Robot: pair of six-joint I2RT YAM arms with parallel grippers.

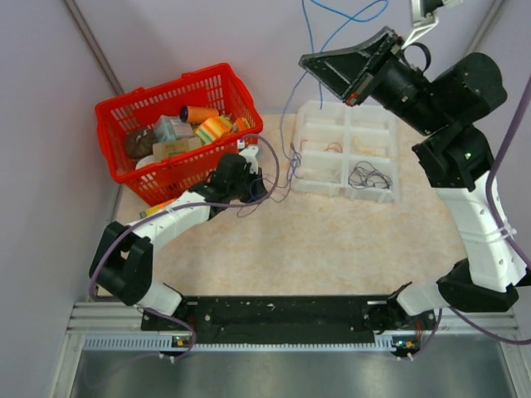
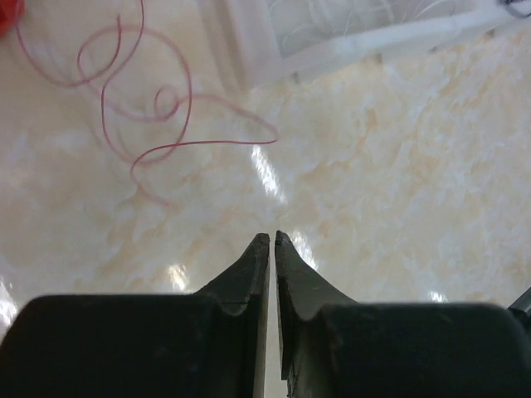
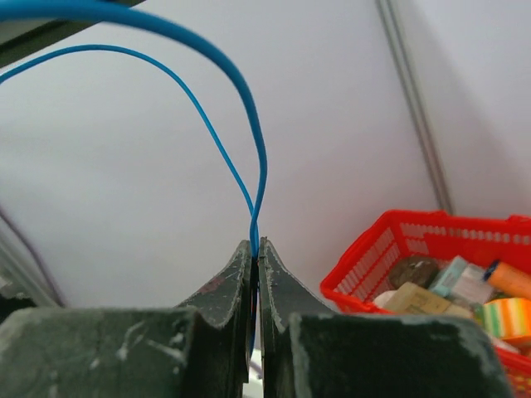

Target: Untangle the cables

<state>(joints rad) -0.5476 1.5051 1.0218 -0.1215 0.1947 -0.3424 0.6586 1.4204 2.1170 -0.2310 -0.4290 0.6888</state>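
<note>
Mid-pull — right gripper clenches a blue cable high above the tray; left gripper, beside the tray, is pinched shut, seemingly empty. The next move likely needs the tangle anchored.

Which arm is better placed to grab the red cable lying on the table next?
Left. The left gripper sits low over the table, shut and empty, with the red cable just ahead. The right gripper is raised high, shut on the blue cable.
</note>
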